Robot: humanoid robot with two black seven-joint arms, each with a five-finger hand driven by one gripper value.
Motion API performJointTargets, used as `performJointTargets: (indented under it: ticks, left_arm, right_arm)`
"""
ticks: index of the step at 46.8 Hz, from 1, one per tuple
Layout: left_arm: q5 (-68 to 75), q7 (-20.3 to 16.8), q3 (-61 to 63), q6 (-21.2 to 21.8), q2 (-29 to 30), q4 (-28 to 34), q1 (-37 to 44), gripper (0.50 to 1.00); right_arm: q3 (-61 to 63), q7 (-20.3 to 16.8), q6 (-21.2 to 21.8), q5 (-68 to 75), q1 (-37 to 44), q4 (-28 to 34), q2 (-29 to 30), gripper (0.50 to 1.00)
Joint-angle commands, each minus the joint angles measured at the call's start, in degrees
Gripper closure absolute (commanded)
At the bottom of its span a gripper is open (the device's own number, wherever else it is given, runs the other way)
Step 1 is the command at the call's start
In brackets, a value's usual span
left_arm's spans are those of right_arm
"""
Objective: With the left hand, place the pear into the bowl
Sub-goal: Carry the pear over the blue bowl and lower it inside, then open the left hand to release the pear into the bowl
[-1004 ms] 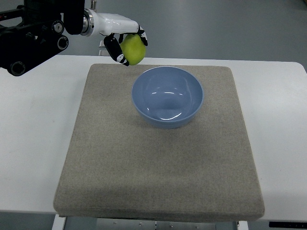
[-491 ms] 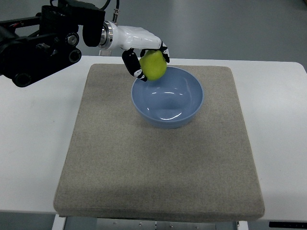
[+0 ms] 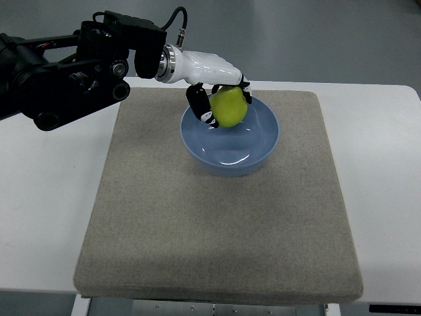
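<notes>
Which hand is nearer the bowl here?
Left. The left hand is over the bowl's far-left part, gripping the pear. The right hand is not in view.

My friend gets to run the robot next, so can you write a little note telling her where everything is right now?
Left hand: shut on the pear, holding it over the far-left part of the blue bowl.
Right hand: not in view.
Bowl sits on the grey mat, on the white table.
Done: pear picked up and brought over the bowl.
Left: lower it, open the fingers, pull the hand away.
</notes>
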Motion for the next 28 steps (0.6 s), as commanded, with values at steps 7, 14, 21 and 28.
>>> performJointTargets:
  ticks: [7, 14, 21, 28]
  left_arm:
    - [-0.01, -0.01, 0.19, 0.02, -0.68, 0.35, 1.83, 1.000]
    - [0.08, -0.01, 0.28, 0.37, -0.68, 0.71, 2.54, 1.000]
    - [0.08, -0.01, 0.28, 1.51, -0.94, 1.14, 2.62, 1.000]
    - [0.17, -0.09, 0.28, 4.51, -1.91, 1.32, 4.12, 0.913]
  right_arm:
    - [0.00, 0.00, -0.04, 0.00, 0.00, 0.00, 0.00, 0.574]
    - [0.00, 0.00, -0.04, 0.00, 0.00, 0.00, 0.00, 0.574]
    - [0.00, 0.00, -0.04, 0.00, 0.00, 0.00, 0.00, 0.574]
    - [0.00, 0.00, -0.04, 0.00, 0.00, 0.00, 0.00, 0.574]
